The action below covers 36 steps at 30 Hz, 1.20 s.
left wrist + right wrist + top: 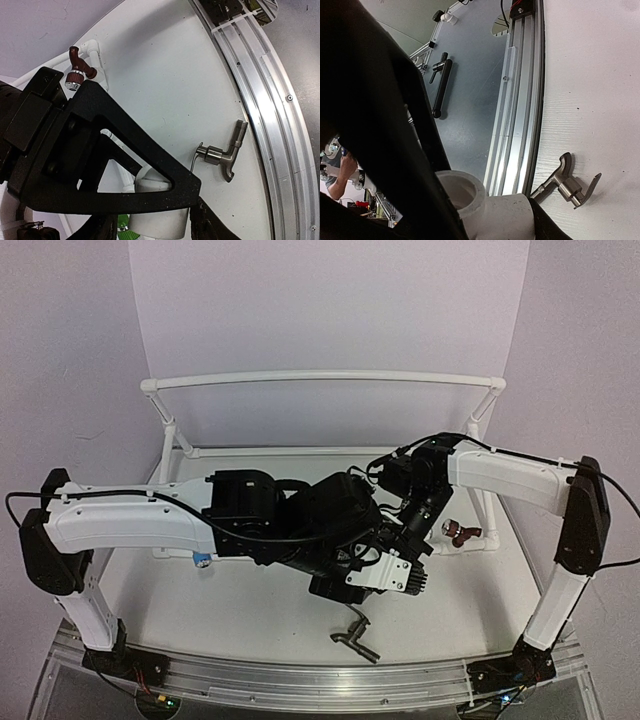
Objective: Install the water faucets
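Holding a white pipe fitting (502, 212) clenched in the right hand (485, 217). Flanking the same fitting with the left hand (172, 215); cannot tell whether clamped or loose. Leaving the dark grey faucet (355, 637) flat on the bench (250, 610), beside the aluminium rail (260, 100), apart from both hands.

Bare counter (250, 620) lies open left and right of the grey faucet (355, 638); the aluminium rail (300, 677) hems its near side. Behind it, left hand (192, 204) and right hand (492, 220) crowd around a white pipe fitting (470, 192), blocking the counter's middle.
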Each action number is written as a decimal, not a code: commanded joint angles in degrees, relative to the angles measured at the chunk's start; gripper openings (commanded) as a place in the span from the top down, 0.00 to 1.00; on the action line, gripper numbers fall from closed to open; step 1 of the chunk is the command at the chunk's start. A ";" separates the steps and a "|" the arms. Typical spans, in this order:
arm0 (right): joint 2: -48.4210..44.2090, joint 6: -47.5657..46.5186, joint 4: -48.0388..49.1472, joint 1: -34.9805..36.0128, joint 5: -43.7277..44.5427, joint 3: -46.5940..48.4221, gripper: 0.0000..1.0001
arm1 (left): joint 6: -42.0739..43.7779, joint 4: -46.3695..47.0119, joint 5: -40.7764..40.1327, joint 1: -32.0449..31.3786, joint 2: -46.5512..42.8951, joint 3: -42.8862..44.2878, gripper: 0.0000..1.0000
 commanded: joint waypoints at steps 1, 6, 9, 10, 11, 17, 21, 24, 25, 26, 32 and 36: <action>0.66 0.20 -1.25 0.40 -1.95 2.19 0.55 | -0.59 -1.01 1.64 0.45 0.56 3.17 0.53; 0.55 0.23 -1.21 0.40 -2.07 2.19 0.55 | -1.03 -1.87 0.82 0.59 1.14 3.22 0.61; 0.34 0.33 -1.25 0.40 -1.92 2.11 0.55 | -1.63 -2.34 0.64 0.72 0.97 3.10 0.66; 0.27 0.31 -1.23 0.40 -1.91 2.05 0.55 | -1.84 -2.36 0.62 0.73 0.86 2.99 0.69; 0.23 0.28 -1.23 0.40 -1.92 2.04 0.55 | -2.11 -2.28 0.63 0.81 0.71 2.83 0.71; -0.04 0.90 -1.23 0.37 -1.02 2.34 0.28 | -5.00 -0.46 1.51 1.50 -2.19 -0.08 0.92; -0.60 1.27 -1.29 -0.95 0.49 3.38 0.13 | -9.06 3.41 2.86 2.36 -6.98 -5.73 0.97; -1.33 0.70 -1.36 -4.38 0.69 4.15 0.06 | -13.33 6.21 3.92 2.77 -11.42 -11.04 0.98; -1.56 0.44 -1.40 -5.84 0.74 4.48 0.04 | -14.39 7.56 3.90 2.93 -12.99 -13.00 0.98; -1.84 0.24 -1.48 -7.25 0.82 4.72 0.03 | -15.99 8.99 3.85 3.09 -14.50 -14.89 0.98; -3.76 -1.34 -1.21 -11.68 1.88 4.52 0.02 | -25.99 16.06 3.18 4.27 -24.26 -29.10 0.98; -4.76 -1.27 -0.64 -14.01 2.12 3.80 0.02 | -31.17 17.64 0.90 4.68 -27.84 -36.11 0.98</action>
